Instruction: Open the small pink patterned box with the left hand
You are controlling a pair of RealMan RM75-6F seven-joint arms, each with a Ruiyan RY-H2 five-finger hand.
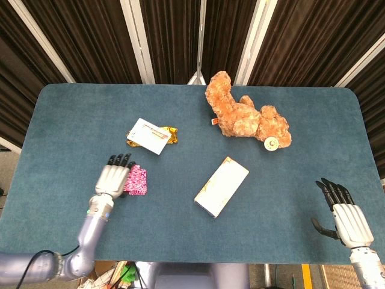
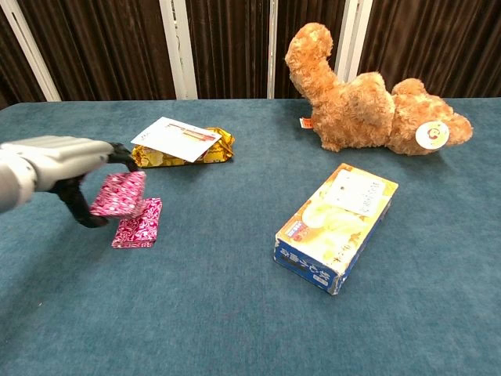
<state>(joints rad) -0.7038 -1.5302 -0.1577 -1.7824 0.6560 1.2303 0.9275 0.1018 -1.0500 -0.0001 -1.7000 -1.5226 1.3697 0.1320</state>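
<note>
Your left hand (image 1: 112,179) covers the left edge of the pink box (image 1: 136,180) from the head view. Your right hand (image 1: 347,218) is missing from the chest view, which also crops the left forearm at its edge.

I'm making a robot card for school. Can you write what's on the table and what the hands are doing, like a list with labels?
Table: blue-green cloth table
Pink patterned box: near the left edge, lid lifted above its base
Left hand: holds the lid
Right hand: fingers apart, holding nothing, at the near right corner
Teddy bear: lying at the far side
Long yellow box: lying flat in the middle
Gold packet: with a white card on top, behind the pink box
</note>
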